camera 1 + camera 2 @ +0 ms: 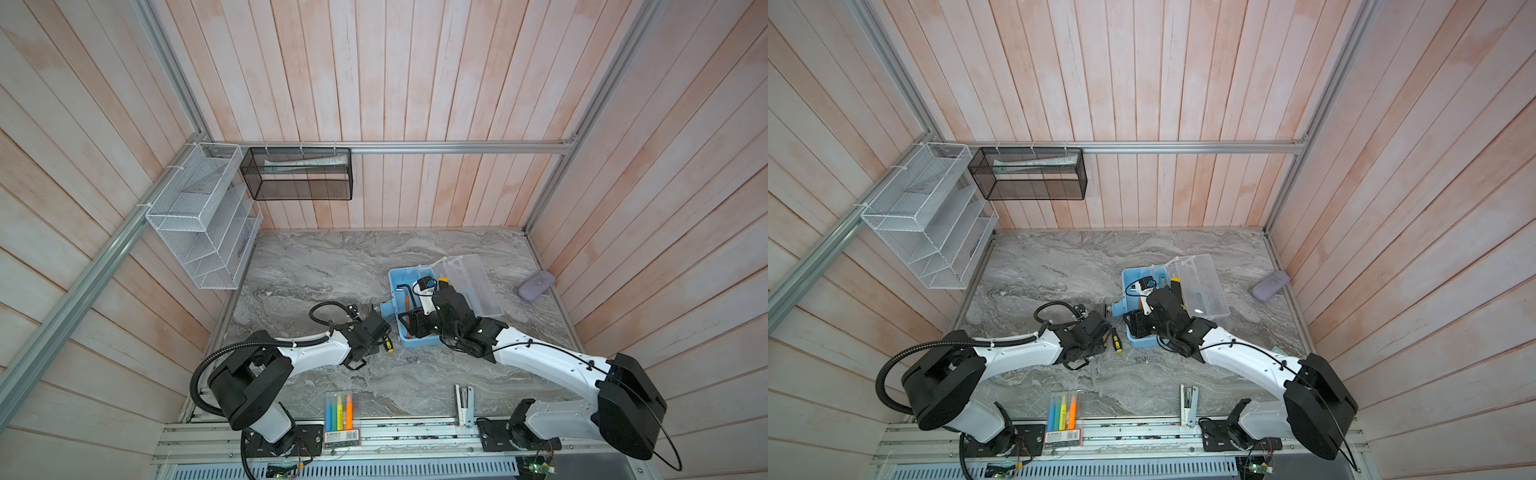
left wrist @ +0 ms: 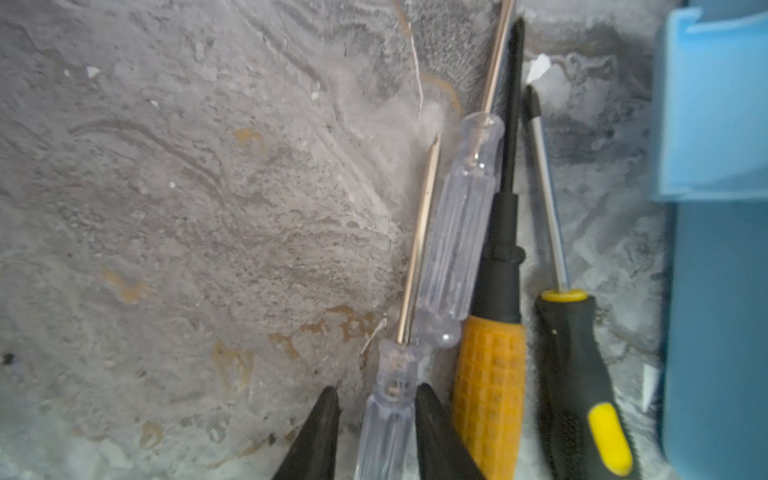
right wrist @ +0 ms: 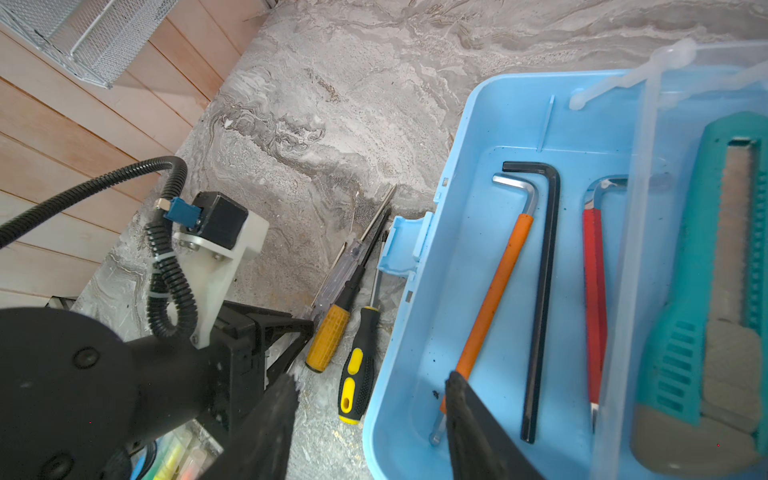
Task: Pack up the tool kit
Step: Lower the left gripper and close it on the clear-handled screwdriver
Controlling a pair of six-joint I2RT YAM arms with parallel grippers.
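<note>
Toward the right half of the worktop (image 1: 332, 266), midway between its far and near edges, the light blue box (image 1: 397, 282) stands with its clear lid (image 1: 478, 282) folded back toward the right edge, which leaves the inside free for loading. The right gripper (image 3: 372, 376) hangs over the box's left wall, jaws spread and empty, one outside the wall and one inside; it looks placed to steady the box. The left gripper (image 2: 376, 388) sits low on the worktop just beside that wall. Inside the box lie the utility knife (image 3: 706, 291), behind a clear partition, and the hex keys (image 3: 544, 291) side by side. Outside, the screwdrivers (image 2: 490, 374) lie in a tight row along the wall. The clear-handled screwdriver (image 2: 388, 374) farthest from the box lies between the left jaws: one seems to touch it and a gap shows at the other, so the pinch looks unfinished. Being outermost, it probably offers the easiest grasp.
</note>
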